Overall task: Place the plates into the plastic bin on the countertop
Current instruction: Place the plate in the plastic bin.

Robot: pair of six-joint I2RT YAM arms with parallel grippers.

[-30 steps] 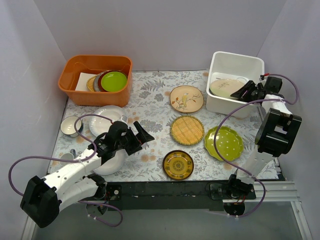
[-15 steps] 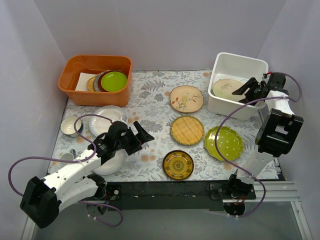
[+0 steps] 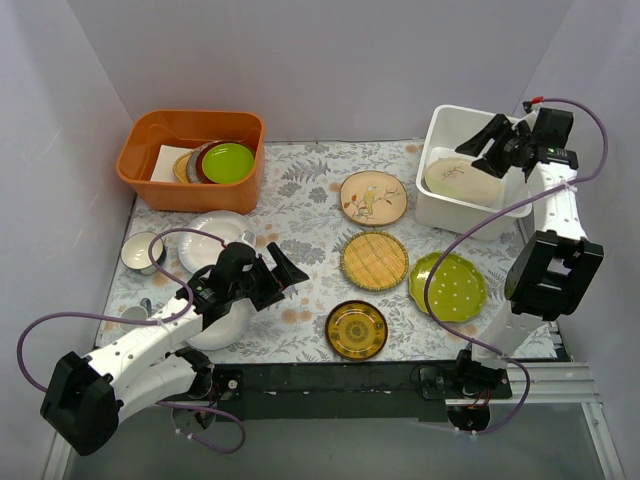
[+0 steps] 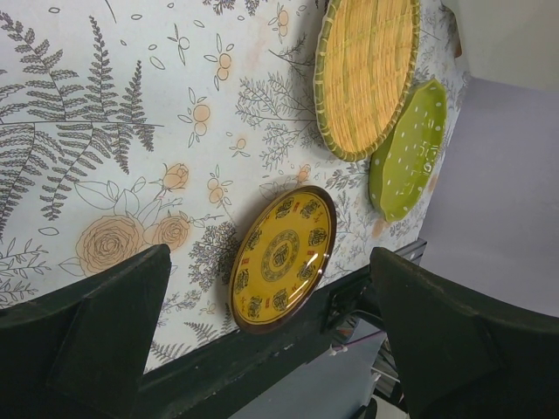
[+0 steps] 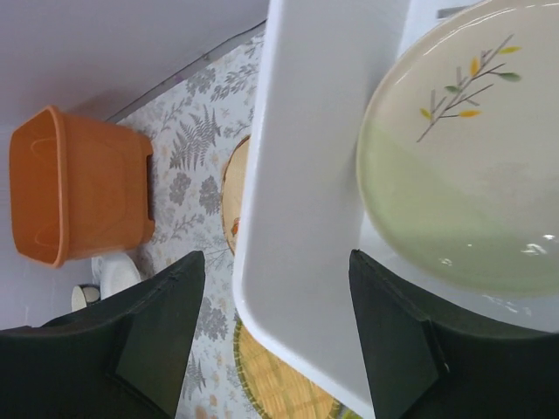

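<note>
Plate (image 5: 454,175), cream with painted sprig, inside white bin (image 5: 306,157)

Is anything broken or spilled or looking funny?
Nothing stands out. No plate looks broken and nothing is spilled. The cream plate lies inside the white bin, where it belongs.

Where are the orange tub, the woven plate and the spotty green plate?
orange tub (image 3: 185,196): top view, on its front wall.
woven plate (image 3: 374,261): top view, on its middle.
spotty green plate (image 3: 455,288): top view, on its middle.
</note>
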